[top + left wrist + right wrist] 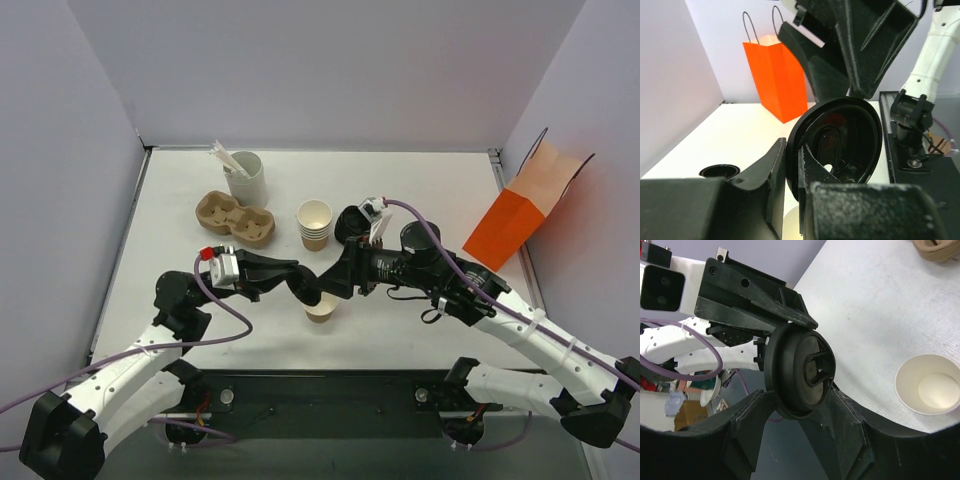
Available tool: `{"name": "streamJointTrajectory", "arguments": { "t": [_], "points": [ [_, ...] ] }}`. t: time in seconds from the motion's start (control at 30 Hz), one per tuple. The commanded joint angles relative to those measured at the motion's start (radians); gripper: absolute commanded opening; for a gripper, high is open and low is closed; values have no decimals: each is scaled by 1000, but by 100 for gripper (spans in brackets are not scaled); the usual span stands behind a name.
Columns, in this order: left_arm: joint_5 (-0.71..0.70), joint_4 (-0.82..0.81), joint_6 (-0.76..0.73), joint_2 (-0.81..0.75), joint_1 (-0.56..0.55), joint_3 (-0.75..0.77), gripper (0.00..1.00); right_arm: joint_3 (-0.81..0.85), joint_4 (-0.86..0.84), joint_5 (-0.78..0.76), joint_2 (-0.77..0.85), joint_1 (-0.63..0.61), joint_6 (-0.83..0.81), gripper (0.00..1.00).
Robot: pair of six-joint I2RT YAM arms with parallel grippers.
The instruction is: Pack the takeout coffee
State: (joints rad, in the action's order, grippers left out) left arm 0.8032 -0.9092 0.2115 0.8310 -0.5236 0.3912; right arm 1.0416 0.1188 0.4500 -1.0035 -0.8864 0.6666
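The lid point(800, 372) is black, cup point(932, 385) tan (pale inside), bag point(515, 215) orange.

The lid point(800, 372) can be made out from above, where the left hand point(300, 283) and right hand point(338, 278) meet over the cup point(322, 312), covering its far rim; the carrier point(940, 249) runs off the right wrist view's top edge

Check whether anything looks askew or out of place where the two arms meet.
The round black plastic lid stands on edge in the air. The left gripper pinches its rim and the right gripper is around it, so it is not seated on the open tan paper cup below. Nothing looks spilled.
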Motion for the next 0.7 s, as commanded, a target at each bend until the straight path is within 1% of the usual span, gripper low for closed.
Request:
{"name": "streamJointTrajectory", "arguments": {
  "t": [0.0,0.07,0.13,0.17,0.2,0.23,0.27,0.3,0.33,0.4,0.43,0.53,0.57,0.67],
  "points": [
    [-50,44,-66,-4,1,69,0,-15,-61,-65,74,-22,13,53],
    [-61,23,-75,-4,-3,58,0,9,-2,-95,71,-22,-10,54],
    [-78,0,-121,-4,-10,48,0,37,62,-109,37,-20,1,54],
    [-129,3,-142,-6,-15,49,0,44,70,-114,28,-20,36,54],
    [-162,24,-200,-15,-19,49,0,43,71,-131,25,-20,69,56],
    [-208,33,-239,-23,-32,43,0,35,68,-151,28,-19,159,58],
    [-284,35,-297,-33,-39,35,0,23,56,-175,35,-19,209,60],
    [-321,27,-331,-52,-45,28,0,-18,39,-230,63,-19,256,61],
    [-346,21,-362,-59,-53,21,0,-38,-14,-249,75,-17,352,61],
    [-412,7,-447,-72,-65,5,0,-77,-51,-298,103,-16,440,61],
    [-424,-2,-478,-76,-70,-5,0,-86,-77,-350,106,-17,517,61],
    [-469,-48,-578,-79,-93,-40,0,-107,-145,-419,103,-16,617,62],
    [-470,-51,-615,-79,-104,-52,0,-107,-156,-428,95,-14,667,62],
    [-489,-59,-693,-69,-128,-75,0,-112,-235,-447,59,-8,729,62]
  ]
}}
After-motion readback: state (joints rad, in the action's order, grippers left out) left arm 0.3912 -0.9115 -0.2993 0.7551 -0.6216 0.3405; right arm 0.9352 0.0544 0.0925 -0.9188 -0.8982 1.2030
